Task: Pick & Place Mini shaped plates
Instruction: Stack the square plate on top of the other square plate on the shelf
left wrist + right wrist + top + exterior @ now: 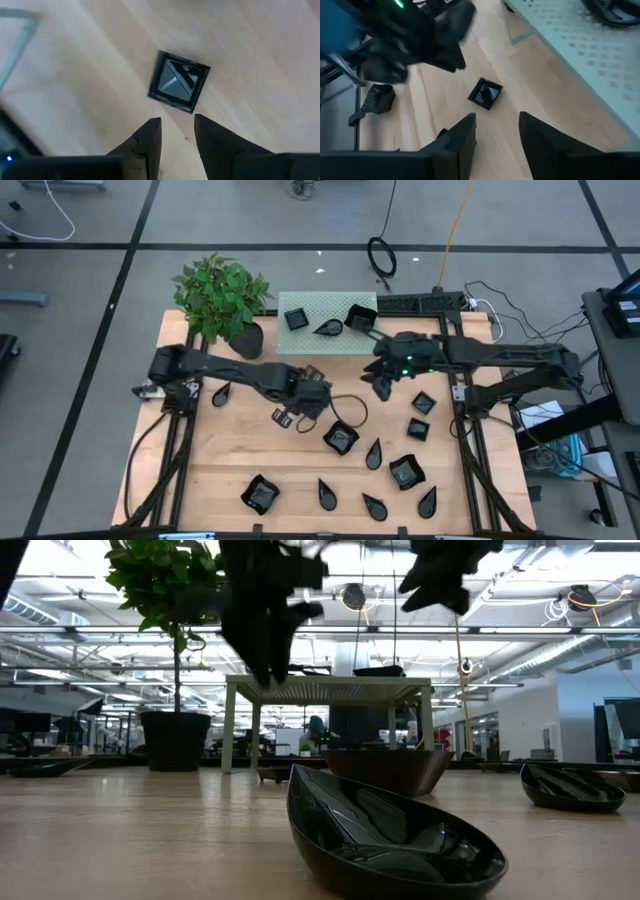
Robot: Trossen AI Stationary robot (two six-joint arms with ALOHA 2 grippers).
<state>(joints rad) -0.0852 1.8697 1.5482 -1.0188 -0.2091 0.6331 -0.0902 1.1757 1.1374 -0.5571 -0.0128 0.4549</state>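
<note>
Left claw hangs over the middle of the worktop, fingers spread with nothing between them. It hovers above a small flat square plate that lies on the bare wood, clear of the fingertips.

At the far left of the worktop a leafy plant in a dark pot stands at the back corner, and one teardrop plate lies in front of it, beside the left arm. Along the near edge sit a wavy-edged plate and two teardrops.

At the back centre a pale green perforated rack carries three mini shaped plates: a square, a teardrop and a wavy-edged one.

Near the middle lie another wavy-edged plate and a teardrop. Right of them are a further wavy-edged plate, a teardrop and two flat squares.

Right claw hovers just in front of the rack's right end. Its fingers are spread and hold nothing.
</note>
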